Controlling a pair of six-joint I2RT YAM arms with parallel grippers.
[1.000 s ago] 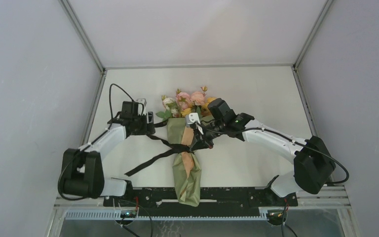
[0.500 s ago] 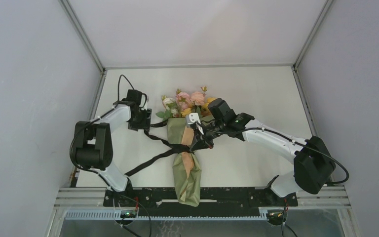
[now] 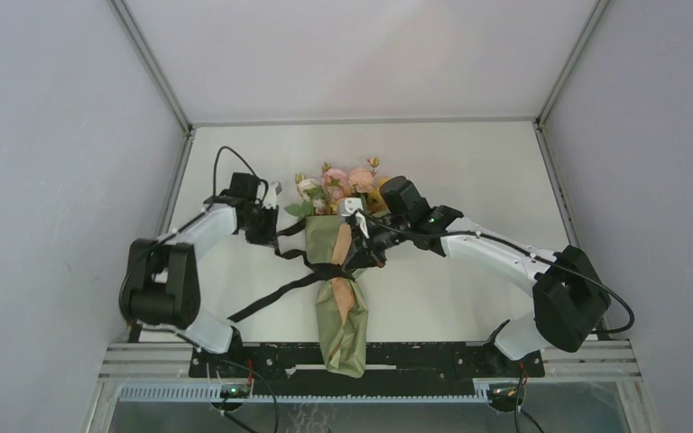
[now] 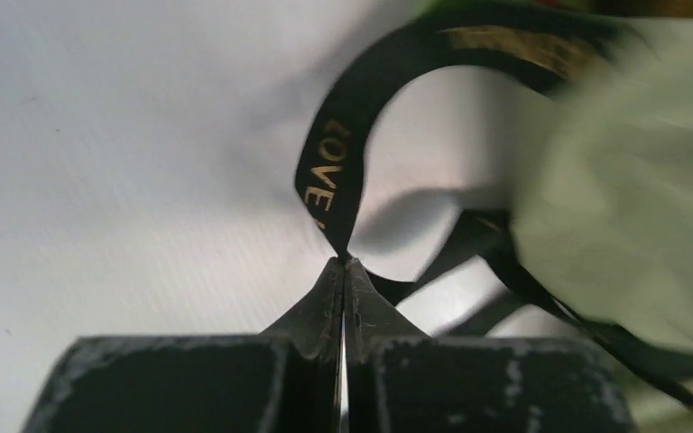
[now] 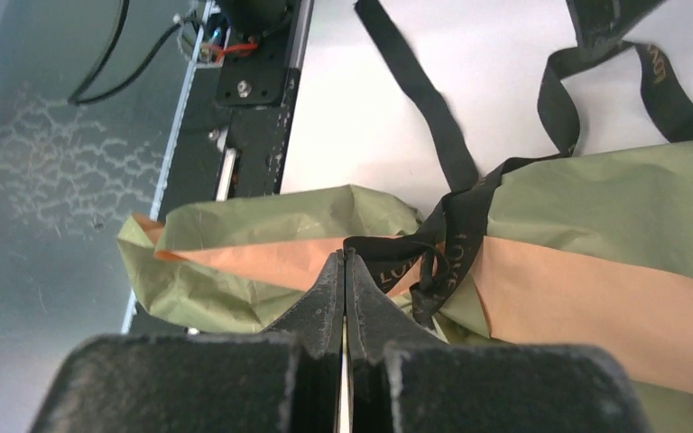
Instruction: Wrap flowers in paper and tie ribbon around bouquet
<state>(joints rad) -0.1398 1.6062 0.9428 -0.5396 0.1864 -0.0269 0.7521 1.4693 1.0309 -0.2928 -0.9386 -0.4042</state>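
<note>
The bouquet lies lengthwise in mid-table, an olive paper cone with a tan-orange strip. Pink and yellow flowers top its far end. A black ribbon with gold lettering circles the cone's waist and is knotted there. Left of the cone's top, my left gripper is shut on a curved loop of ribbon. At the knot, my right gripper is shut on a ribbon end over the orange strip.
A loose ribbon tail trails toward the near left. The black mounting rail runs along the near edge under the cone's foot. Grey walls close in both sides of the white table.
The left gripper has closed on the ribbon loop with the left arm already beside the bouquet top. The right arm and the bouquet have barely moved.
</note>
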